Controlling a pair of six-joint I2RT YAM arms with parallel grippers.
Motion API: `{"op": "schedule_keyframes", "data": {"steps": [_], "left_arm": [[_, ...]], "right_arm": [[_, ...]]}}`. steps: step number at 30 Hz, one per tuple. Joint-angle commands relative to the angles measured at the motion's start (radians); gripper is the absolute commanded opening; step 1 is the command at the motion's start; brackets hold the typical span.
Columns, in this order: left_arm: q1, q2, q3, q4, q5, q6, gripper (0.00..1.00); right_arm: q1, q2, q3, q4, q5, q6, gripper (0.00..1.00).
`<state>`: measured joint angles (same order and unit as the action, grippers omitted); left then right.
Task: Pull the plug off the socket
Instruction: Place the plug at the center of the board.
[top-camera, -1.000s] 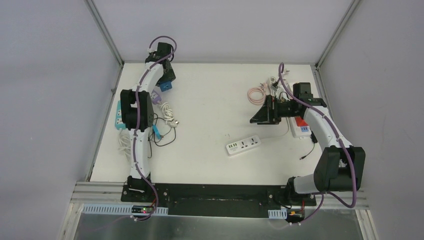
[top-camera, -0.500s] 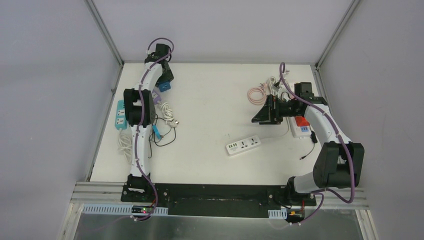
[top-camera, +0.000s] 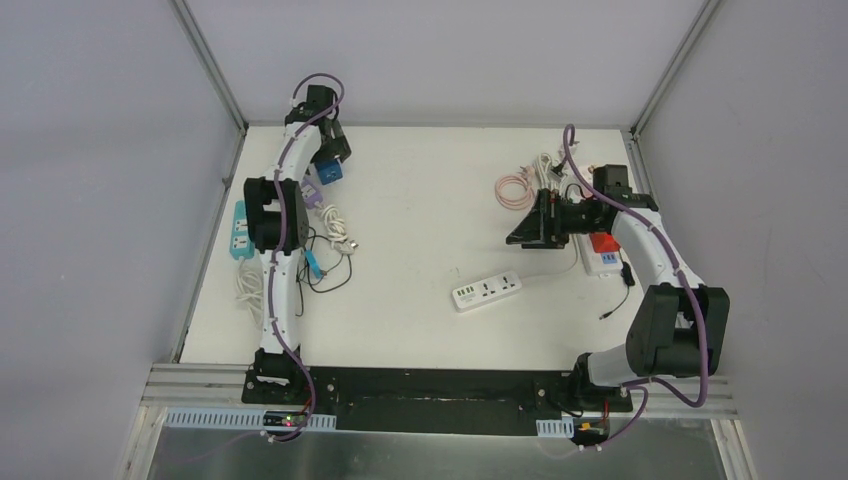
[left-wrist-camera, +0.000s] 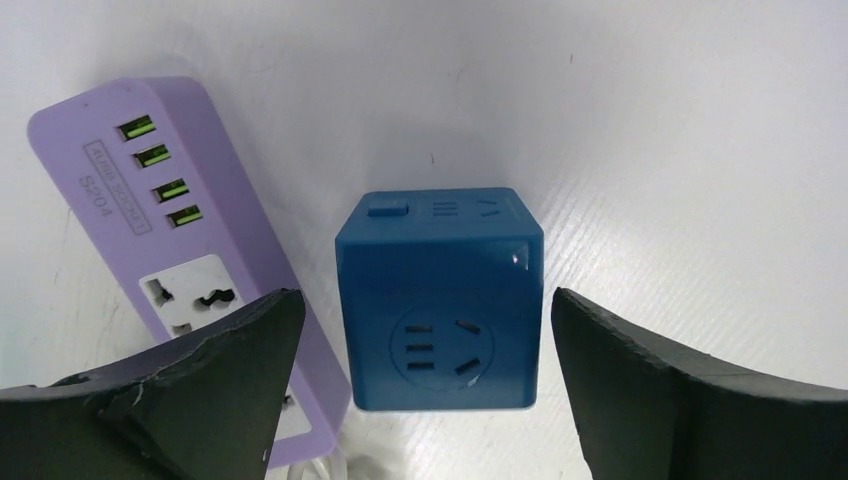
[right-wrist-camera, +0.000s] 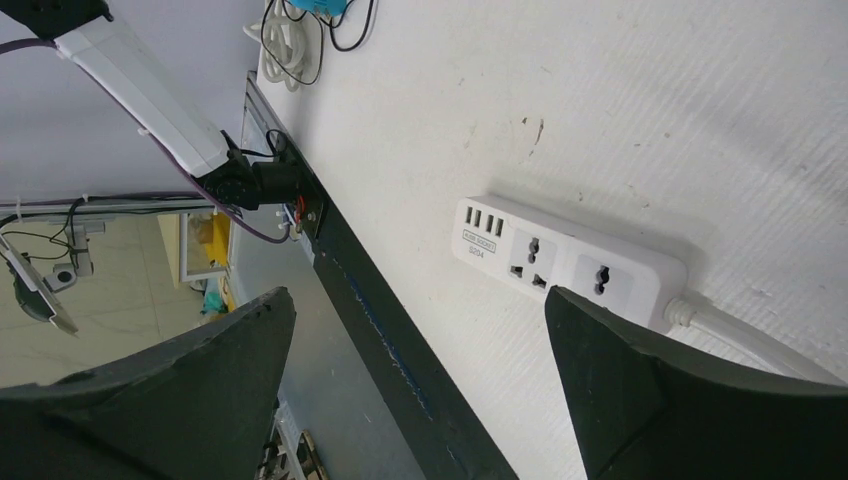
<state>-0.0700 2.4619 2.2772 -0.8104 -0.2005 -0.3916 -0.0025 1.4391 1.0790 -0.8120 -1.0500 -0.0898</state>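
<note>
White plastic, a power strip (top-camera: 486, 291), lay nearest the arm bases on the pale table (top-camera: 420, 180), its cord trailing off to the right. Just beyond it the right gripper (top-camera: 520, 233) hung over the tabletop with its jaws spread wide and nothing between them. At the left edge a teal strip (top-camera: 240, 230) lay beside the left arm, and farther back on the right sat a coil of pink cable (top-camera: 514, 188). Towards the far left corner a purple strip (left-wrist-camera: 150, 210) lay flat, and just beside it stood the blue cube socket (left-wrist-camera: 440, 250). The left gripper (left-wrist-camera: 418, 300) hovered over that cube, fingers (left-wrist-camera: 640, 390) parted on either side, clear of its faces and gripping nothing.
</note>
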Motion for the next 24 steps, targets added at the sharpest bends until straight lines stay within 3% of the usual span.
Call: {"op": "schedule_keyframes", "data": {"steps": [1,9,15,21,24], "left_arm": [[0.007,-0.204,-0.011,-0.016,0.028,0.057,0.98],[-0.017,-0.56,-0.317,0.047,0.174,0.161,0.99],[-0.019,-0.899,-0.698,0.249,0.288,0.16,0.99],[-0.016,-1.226,-1.048,0.457,0.282,0.086,0.99],[-0.016,-1.327,-1.188,0.565,0.464,0.069,0.98]], "right_arm": [[-0.018,-0.059,0.037,-0.006,0.016,-0.042,1.0],[-0.043,-0.123,0.051,-0.066,0.086,-0.109,1.0],[-0.108,-0.165,0.088,-0.131,0.167,-0.174,1.0],[-0.203,-0.158,0.161,-0.204,0.202,-0.223,1.0],[-0.224,-0.136,0.194,-0.242,0.204,-0.252,1.0]]}}
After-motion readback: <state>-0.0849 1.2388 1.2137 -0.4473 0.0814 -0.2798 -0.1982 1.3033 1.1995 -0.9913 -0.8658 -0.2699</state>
